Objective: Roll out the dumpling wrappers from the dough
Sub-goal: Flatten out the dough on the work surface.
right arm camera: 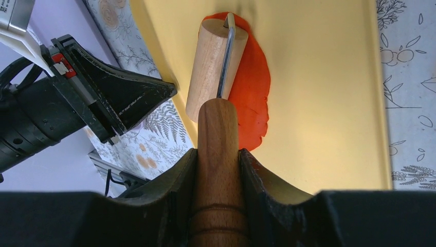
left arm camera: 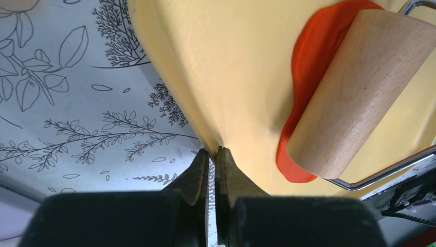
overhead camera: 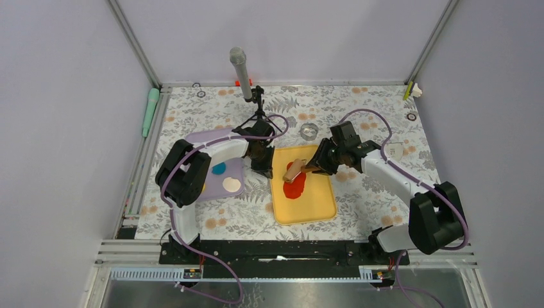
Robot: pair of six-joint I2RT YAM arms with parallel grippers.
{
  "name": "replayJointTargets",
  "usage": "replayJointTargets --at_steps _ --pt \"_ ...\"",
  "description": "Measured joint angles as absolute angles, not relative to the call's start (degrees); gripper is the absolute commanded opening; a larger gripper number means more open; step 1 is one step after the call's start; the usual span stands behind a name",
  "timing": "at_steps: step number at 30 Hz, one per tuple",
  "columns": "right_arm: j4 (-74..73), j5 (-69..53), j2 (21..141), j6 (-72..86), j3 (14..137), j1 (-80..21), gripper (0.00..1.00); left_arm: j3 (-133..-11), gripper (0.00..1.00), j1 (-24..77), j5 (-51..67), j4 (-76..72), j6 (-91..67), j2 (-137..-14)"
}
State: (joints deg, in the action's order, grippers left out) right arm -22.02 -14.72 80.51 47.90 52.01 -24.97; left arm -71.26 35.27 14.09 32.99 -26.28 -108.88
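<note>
A dumpling wrapper (overhead camera: 295, 187) of red dough lies as one thin, flat, oval patch (right arm camera: 254, 87) on the yellow tray (overhead camera: 314, 208). A wooden roller (overhead camera: 294, 171) rests across its far end, with the drum (right arm camera: 208, 62) on the clay (left arm camera: 313, 51). My right gripper (right arm camera: 218, 150) is shut on the roller's wooden handle (right arm camera: 218, 128). My left gripper (left arm camera: 212, 151) is shut on the tray's left rim (left arm camera: 226, 67), its tips pinching the thin edge (overhead camera: 266, 172).
A purple board (overhead camera: 212, 138) left of the tray holds a blue disc (overhead camera: 219, 169) and a cream disc (overhead camera: 231, 185). A microphone on a stand (overhead camera: 240, 70) and a small glass dish (overhead camera: 309, 131) stand behind. A green tool (overhead camera: 150, 110) lies at the left edge.
</note>
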Motion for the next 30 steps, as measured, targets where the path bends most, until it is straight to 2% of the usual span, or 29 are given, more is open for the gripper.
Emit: replayJointTargets --at_steps 30 --pt "-12.3 -14.3 81.1 48.8 48.9 -26.5 0.0 -71.7 0.0 34.9 13.5 33.8 -25.7 -108.9"
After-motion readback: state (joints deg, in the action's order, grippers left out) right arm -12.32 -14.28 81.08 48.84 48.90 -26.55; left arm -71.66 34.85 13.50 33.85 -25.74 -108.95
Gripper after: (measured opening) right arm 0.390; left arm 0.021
